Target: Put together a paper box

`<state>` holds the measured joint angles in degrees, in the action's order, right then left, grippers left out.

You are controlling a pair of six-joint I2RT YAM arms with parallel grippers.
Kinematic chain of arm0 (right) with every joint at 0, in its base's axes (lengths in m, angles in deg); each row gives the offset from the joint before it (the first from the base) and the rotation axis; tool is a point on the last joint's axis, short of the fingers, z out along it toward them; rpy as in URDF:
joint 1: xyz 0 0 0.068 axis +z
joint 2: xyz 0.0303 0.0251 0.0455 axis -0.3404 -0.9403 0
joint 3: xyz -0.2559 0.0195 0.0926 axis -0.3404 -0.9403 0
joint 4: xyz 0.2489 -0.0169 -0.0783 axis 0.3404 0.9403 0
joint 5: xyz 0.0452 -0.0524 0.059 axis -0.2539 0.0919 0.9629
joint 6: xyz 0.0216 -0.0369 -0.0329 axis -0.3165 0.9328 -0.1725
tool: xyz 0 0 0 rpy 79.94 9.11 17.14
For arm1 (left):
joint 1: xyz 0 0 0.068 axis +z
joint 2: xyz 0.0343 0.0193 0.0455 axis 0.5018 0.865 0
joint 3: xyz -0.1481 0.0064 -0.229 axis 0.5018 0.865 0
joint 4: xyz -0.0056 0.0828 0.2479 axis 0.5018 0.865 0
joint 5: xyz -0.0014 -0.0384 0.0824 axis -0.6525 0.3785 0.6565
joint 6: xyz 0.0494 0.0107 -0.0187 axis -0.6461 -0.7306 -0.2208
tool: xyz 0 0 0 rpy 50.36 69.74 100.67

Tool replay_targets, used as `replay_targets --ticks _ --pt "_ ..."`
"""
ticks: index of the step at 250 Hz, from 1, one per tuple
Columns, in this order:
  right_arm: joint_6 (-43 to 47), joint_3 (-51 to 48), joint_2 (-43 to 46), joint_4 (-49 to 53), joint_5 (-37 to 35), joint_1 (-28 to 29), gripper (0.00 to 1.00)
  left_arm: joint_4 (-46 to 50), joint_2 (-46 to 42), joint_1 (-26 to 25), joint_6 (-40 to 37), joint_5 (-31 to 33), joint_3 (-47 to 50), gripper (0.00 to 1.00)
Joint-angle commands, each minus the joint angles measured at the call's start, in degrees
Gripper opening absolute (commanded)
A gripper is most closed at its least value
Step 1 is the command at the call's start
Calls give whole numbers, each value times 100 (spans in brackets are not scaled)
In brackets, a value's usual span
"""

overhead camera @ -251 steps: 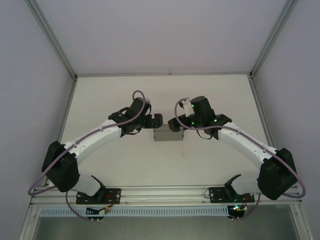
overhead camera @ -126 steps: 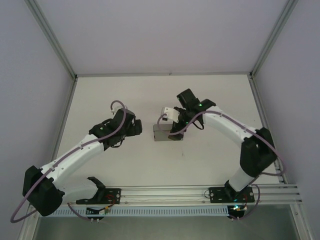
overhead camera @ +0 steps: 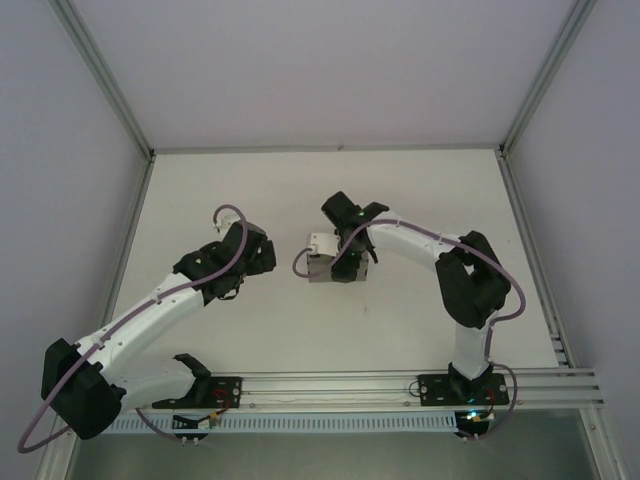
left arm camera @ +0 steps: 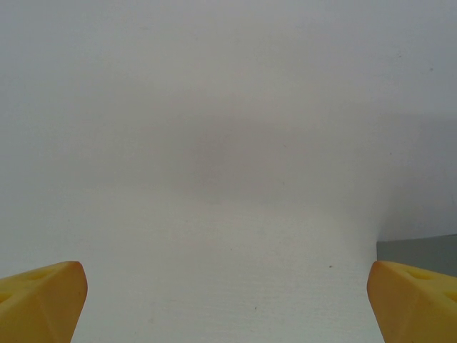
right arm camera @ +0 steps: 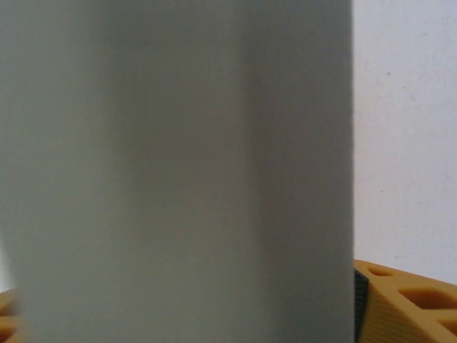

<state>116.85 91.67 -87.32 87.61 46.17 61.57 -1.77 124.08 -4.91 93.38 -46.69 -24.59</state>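
Looking down from above, the paper box [overhead camera: 322,272] is seen lying flat on the white table [overhead camera: 430,190], folded up into a small grey block. The right gripper [overhead camera: 350,264] is parked directly over the box, covering its right part, with the arm curled in from the right of the box.

From the right wrist camera the box is seen really close up, basically as a blurry grey wall. It's bracketed by the yellow fingers [right arm camera: 403,304]: one is set right at the box's right edge with its dark pad against it, and a sliver of the other is caught at the box's left edge. So the jaws are spread about box-wide with the box between them, but whether it's actually being squeezed can't be told, tbh.

The left gripper [overhead camera: 264,256] is held to the left of the box, apart from it, with nothing touched. From its wrist camera the two yellow fingertips [left arm camera: 43,304] are seen far apart with bare table between them, so it's clearly released and nothing is held. A small grey corner of the box is picked up in that view too, just above the right-hand fingertip and off to the side.
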Motion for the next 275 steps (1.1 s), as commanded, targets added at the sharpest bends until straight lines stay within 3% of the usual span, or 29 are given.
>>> replay_targets --ticks 1,33,55,74,95,140,183,238,275 --pt "-90 -138 61 -546 -836 105 76 178 -143 72 88 184 125 100" --pt "-132 -594 191 -1378 -1641 233 74 195 -136 74 103 277 143 100" --pt "-168 -856 156 -1987 -2541 361 64 229 -128 71 118 371 133 100" --pt "-251 -1007 108 -2351 -3113 441 62 238 -134 72 125 420 143 100" --pt "-415 -1145 101 -2538 -3428 551 58 248 -149 74 130 444 163 100" --pt "-546 -1565 227 -3077 -3936 835 59 268 -187 70 165 465 200 100" --pt "-908 -1699 317 -2584 -3841 1039 72 301 -275 74 181 465 238 100" --pt "-1457 -1651 580 -1214 -2434 1132 100 345 -397 77 152 445 248 100" --pt "-1568 -1754 1057 -910 -1572 1132 100 269 -355 81 128 357 256 100"
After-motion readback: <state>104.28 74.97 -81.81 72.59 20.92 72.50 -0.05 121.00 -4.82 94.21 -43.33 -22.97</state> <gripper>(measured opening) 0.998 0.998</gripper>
